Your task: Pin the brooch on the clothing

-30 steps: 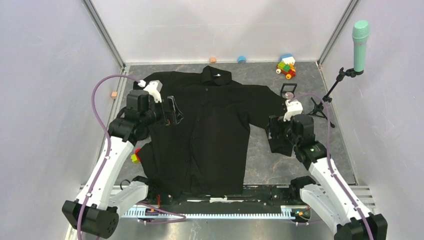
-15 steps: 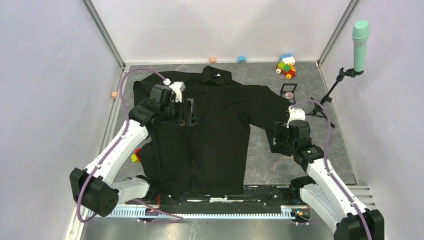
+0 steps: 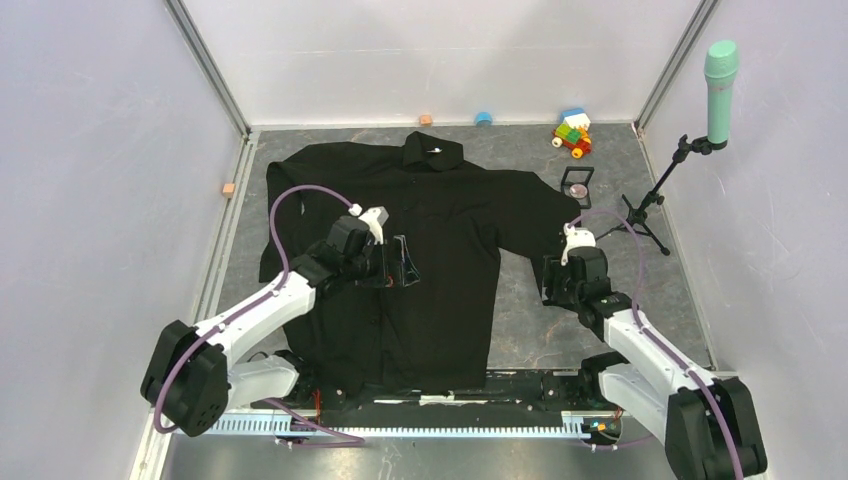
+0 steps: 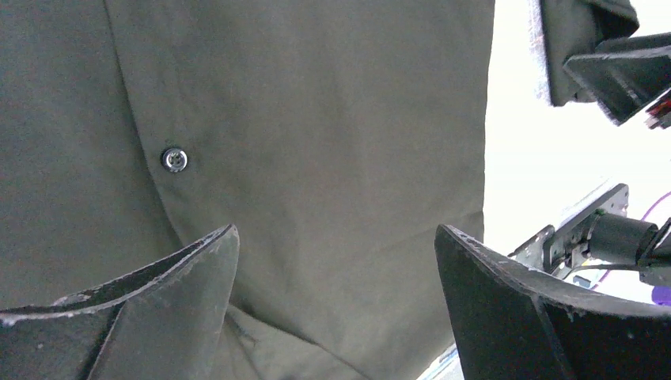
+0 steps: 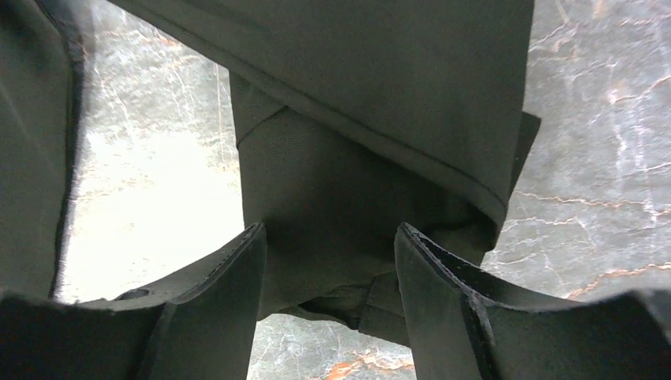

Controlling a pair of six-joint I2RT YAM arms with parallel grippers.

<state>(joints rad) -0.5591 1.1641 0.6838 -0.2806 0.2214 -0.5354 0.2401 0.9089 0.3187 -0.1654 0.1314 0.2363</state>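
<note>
Brooch [image 3: 577, 189] unmoved; left fingers [image 3: 404, 262], wide, slid across shirt [image 3: 440, 250]; right fingers [image 5: 328, 261] stay parted.

The large black long-sleeved collared shirt [image 3: 420, 250] lies flat mid-table, collar farthest; the small round pale disc brooch [image 3: 576, 189] sits just beyond its right sleeve.

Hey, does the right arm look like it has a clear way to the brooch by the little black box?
Probably yes. The brooch lies bare on the table beyond the right gripper, beside the black box, nothing covering it. The gripper is open over the shirt cuff; the microphone stand stands to the side.
</note>
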